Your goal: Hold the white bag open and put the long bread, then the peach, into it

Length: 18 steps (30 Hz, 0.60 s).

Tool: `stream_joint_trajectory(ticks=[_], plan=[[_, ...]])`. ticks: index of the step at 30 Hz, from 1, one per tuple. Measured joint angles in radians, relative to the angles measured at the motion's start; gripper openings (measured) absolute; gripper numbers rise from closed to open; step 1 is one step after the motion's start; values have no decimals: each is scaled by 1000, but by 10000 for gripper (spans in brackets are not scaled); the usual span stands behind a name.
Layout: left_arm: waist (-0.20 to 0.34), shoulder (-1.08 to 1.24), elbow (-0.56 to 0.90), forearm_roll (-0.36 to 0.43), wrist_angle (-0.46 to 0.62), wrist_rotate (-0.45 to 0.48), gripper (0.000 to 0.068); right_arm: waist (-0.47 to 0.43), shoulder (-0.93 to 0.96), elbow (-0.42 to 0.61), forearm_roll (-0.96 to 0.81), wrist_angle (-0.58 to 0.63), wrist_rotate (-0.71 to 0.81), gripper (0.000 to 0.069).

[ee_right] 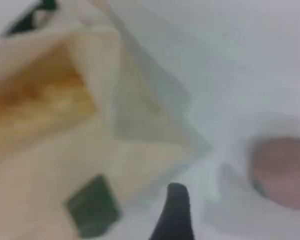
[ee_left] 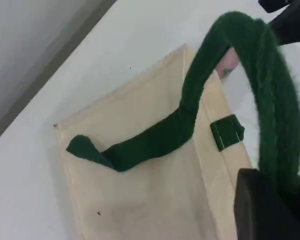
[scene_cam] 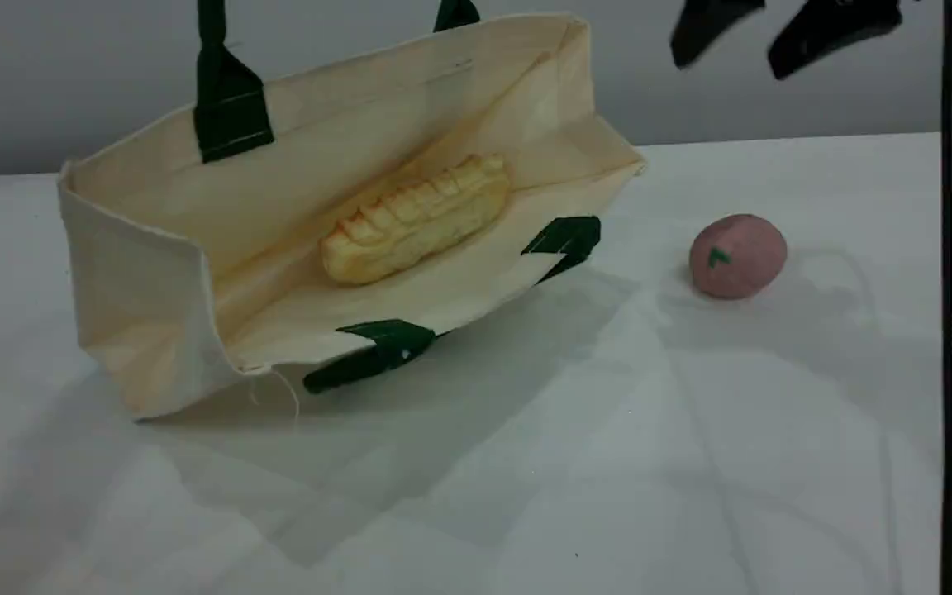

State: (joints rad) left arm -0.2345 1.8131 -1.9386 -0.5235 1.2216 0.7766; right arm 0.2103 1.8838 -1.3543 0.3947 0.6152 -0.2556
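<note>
White table beneath bag, grey wall

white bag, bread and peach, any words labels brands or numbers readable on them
No readable text in any view.
white bag: plain cloth, no print.
long bread: no print.
peach: only a green leaf mark, no letter.
Right wrist view is too blurred to check.
</note>
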Motion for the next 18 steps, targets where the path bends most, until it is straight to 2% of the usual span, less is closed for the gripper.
stream_joint_trajectory(ticks=[4, 7, 18], plan=[[0, 0, 0, -1, 0, 0, 89, 1, 43, 0, -184, -3, 92, 579], [0, 0, 0, -1, 0, 0, 89, 1, 89, 0, -245, -13, 117, 579], [0, 0, 0, 0, 0, 0, 89, 1, 205, 0, -172, -85, 117, 579]])
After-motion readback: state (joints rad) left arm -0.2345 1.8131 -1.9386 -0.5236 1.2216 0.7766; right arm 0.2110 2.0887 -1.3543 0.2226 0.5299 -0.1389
